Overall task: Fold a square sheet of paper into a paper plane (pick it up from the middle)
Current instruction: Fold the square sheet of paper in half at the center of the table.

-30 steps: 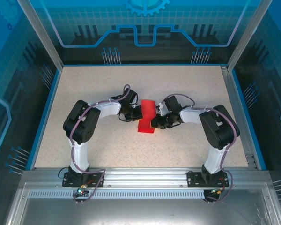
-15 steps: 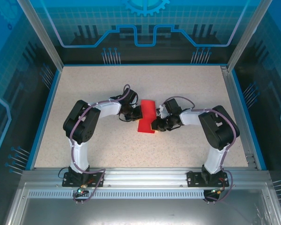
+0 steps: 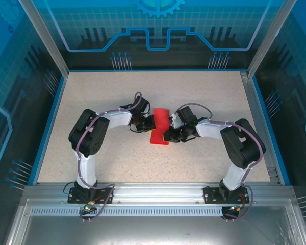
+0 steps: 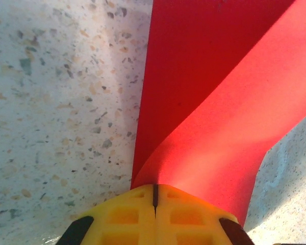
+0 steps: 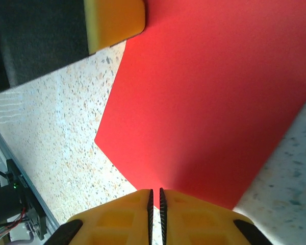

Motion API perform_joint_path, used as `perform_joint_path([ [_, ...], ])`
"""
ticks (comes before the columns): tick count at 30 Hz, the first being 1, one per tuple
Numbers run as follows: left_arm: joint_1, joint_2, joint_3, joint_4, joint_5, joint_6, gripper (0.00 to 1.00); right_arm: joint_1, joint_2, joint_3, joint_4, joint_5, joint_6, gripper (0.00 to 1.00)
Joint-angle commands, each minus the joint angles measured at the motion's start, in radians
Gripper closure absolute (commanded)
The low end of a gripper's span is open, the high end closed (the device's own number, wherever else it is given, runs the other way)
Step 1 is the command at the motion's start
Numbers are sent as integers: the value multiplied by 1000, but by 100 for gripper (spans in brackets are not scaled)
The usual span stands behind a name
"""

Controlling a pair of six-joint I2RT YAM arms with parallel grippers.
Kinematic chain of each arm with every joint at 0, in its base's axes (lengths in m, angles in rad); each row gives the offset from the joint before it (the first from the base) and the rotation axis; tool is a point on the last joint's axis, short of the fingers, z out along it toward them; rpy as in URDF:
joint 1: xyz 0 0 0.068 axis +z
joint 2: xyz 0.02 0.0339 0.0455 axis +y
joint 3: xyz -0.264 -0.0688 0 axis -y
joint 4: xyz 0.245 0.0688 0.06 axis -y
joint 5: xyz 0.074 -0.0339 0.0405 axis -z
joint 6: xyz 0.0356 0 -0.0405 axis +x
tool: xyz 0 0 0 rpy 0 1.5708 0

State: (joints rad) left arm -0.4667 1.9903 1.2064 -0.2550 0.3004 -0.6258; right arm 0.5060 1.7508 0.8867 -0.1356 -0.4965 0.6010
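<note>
Found the square sheet of paper (image 3: 160, 128) in the middle of the table (image 3: 92, 102), between the two arms. Lay partly folded into a narrow strip, long axis running 12 to 6 in the overhead view with a slight lean. Saw the left gripper (image 3: 152, 123) at the strip's 9 o'clock edge and the right gripper (image 3: 168, 135) at its 3 o'clock edge, a little nearer 6. Both touching the paper, neither arm clearly nearer. Judged the left clenched on the paper, the right part open: yellow pads pressed together in the left wrist view, red paper running straight out from the seam. Judged the coming fold to turn on that long axis, each claw drawing its edge across toward the centre line. Learned from the left wrist view what the overhead hid: an upper layer curling up and over toward 2 o'clock, not yet pressed flat. Learned from the right wrist view a flat layer with a blunt corner at 9 o'clock. Noted there also a yellow finger (image 5: 115, 20) of the left gripper at 11 o'clock, at the paper's far edge.
</note>
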Motion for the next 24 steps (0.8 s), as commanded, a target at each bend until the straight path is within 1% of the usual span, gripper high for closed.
perform_joint_path([
  [1,-7,55,-52,-53,-27,9,100,32,30,32,-62,43,-7,86],
  [5,-7,53,-51,-55,-28,12,100,30,69,7,-49,65,-8,86],
  [8,-7,53,-48,-58,-30,17,100,26,96,-2,-22,46,4,86],
  [9,-6,53,-47,-61,-30,18,100,26,98,-31,-16,39,8,86],
  [19,-7,53,-34,-73,-31,30,100,-4,-39,-21,-10,9,11,85],
  [24,-7,51,-34,-75,-30,32,100,-9,10,-14,-2,-19,2,85],
])
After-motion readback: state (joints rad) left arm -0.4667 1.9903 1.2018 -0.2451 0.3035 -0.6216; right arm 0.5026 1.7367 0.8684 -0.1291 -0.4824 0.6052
